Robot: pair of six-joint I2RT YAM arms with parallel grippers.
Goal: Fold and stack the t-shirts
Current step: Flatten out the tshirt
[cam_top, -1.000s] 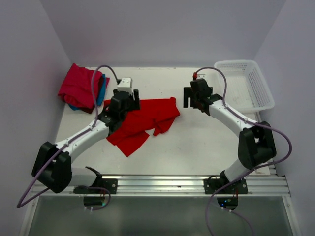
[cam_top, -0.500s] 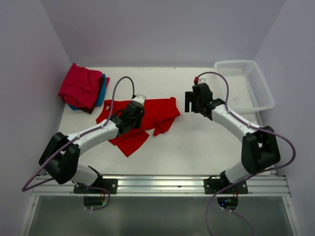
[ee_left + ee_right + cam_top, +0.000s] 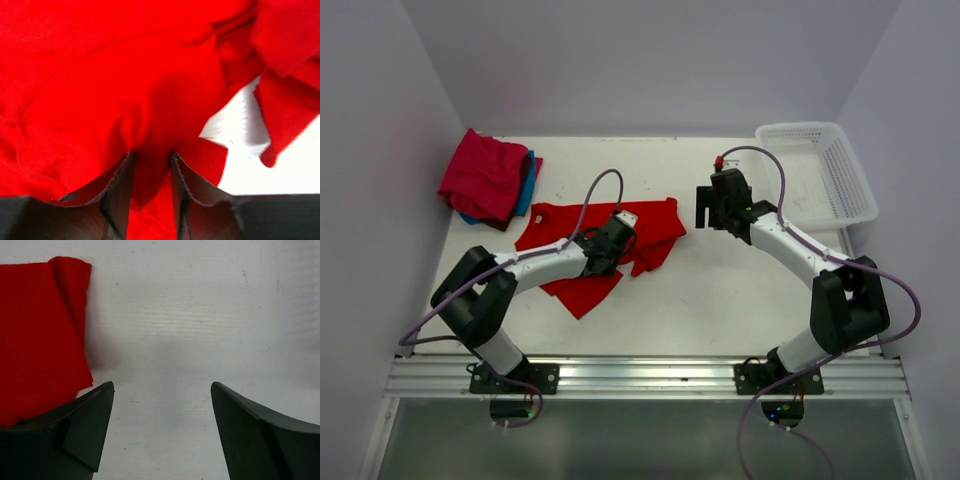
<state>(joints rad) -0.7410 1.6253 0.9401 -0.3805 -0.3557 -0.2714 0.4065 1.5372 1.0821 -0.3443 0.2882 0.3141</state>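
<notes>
Red t-shirt [image 3: 655, 222]: crumpled and spread flat at the middle of the table [image 3: 720, 290].
Left gripper [image 3: 150, 156]: closing on a fold of the shirt's cloth, near the garment's middle.
Right gripper [image 3: 162, 385]: spread wide, holding nothing, over bare table just beside the shirt's right edge.
Crimson-pink t-shirt [image 3: 480, 178]: far-left corner, lying on the teal-blue t-shirt [image 3: 529, 180].
White mesh basket [image 3: 800, 128]: far-right corner.

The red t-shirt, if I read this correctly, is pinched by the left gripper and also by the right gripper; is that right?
Not quite: the right gripper is open over the table beside the red t-shirt, holding nothing, as the right wrist view shows. The left gripper is still closing on it.
</notes>
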